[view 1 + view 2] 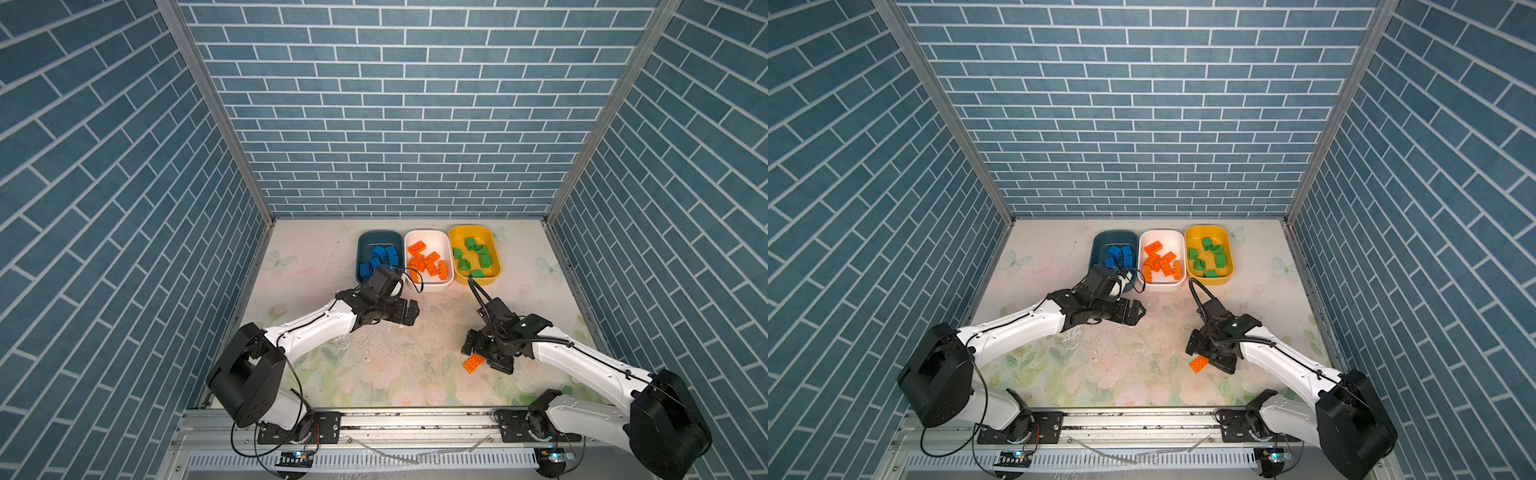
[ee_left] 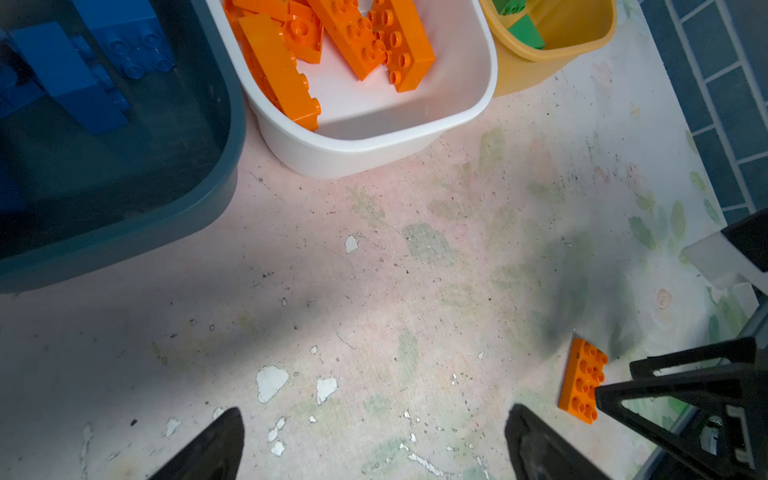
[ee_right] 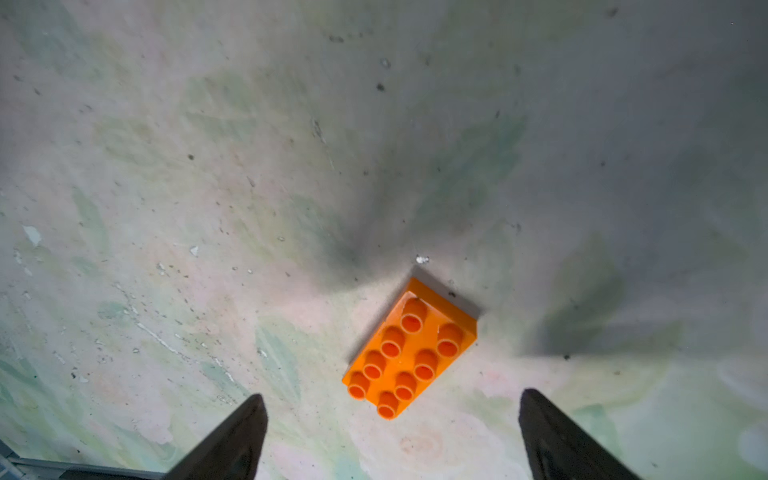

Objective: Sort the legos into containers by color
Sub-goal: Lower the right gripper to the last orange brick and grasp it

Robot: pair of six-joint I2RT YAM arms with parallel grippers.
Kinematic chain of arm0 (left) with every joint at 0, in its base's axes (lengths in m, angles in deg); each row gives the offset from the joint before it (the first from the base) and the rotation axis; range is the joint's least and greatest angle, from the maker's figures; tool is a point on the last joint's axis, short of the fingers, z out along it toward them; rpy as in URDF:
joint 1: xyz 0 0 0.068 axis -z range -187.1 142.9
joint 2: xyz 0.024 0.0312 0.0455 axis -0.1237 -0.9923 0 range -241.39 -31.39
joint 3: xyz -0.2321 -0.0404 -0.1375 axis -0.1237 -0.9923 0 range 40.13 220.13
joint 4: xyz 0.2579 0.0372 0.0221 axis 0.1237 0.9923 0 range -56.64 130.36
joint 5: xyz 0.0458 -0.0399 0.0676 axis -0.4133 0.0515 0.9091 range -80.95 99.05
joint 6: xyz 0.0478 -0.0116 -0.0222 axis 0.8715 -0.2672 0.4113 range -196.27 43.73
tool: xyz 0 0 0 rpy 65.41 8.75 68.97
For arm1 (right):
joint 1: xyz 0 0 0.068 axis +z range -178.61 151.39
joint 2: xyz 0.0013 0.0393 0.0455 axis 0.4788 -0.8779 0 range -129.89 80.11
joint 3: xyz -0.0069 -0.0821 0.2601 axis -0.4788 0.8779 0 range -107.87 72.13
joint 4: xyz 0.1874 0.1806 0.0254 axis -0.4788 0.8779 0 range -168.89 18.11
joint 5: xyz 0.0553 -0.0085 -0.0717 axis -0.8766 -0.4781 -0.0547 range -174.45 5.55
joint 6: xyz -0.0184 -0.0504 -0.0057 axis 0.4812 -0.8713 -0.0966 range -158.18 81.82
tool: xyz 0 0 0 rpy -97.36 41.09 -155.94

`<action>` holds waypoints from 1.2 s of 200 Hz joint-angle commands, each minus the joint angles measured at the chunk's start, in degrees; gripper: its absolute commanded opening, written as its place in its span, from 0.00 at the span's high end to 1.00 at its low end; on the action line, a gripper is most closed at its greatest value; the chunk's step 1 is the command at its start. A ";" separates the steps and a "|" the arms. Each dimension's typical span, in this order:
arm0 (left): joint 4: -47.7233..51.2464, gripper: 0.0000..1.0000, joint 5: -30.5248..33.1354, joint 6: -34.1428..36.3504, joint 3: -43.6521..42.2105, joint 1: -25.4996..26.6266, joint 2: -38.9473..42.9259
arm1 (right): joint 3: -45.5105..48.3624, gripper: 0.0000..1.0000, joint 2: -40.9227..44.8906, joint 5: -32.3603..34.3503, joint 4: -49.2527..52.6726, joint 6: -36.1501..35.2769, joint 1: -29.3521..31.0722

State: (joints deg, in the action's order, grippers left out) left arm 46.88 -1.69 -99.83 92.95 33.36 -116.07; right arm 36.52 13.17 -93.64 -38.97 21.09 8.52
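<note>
Floral tabletop (image 1: pixel 374 374): orange brick (image 3: pixel 409 353) lying just ahead of right pincer (image 3: pixel 390 397), spread wide; left pincer (image 2: pixel 374 409) spread, empty.

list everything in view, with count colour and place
blue tub: one, dark teal, far end of table, left of row
white tub: one, white, middle of row
yellow tub: one, mustard, right of row
blue bricks: several, blue, in blue tub
orange bricks: several, orange, in white tub
green bricks: several, green, in yellow tub
loose brick: one, orange, studs up on table
table: one, pale floral, worn
walls: three, blue brick pattern, around table
left claw: one, black, open, empty, near the blue tub
right claw: one, black, open, over the loose brick
</note>
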 commanded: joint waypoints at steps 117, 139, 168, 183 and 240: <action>-0.16 0.01 4.09 2.70 -3.93 -0.04 2.98 | -17.73 0.30 -25.27 0.10 4.37 -6.76 5.62; 0.36 0.01 4.81 2.88 -4.04 -0.03 3.30 | -18.24 0.34 -25.43 4.90 9.33 -7.79 7.96; 0.72 0.01 5.47 2.90 -3.95 -0.04 3.26 | -14.73 0.38 -23.10 6.95 11.21 -9.61 9.68; 0.89 0.01 5.66 2.90 -3.82 -0.03 3.19 | -13.16 0.40 -22.12 5.30 10.19 -11.05 10.49; 1.24 0.01 6.11 2.55 -3.07 0.01 2.61 | -13.99 0.51 -26.60 6.38 8.13 -14.94 13.51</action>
State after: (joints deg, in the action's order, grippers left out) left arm 46.46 3.67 -97.64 89.58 33.36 -113.84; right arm 22.72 -10.91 -89.62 -32.15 8.63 20.76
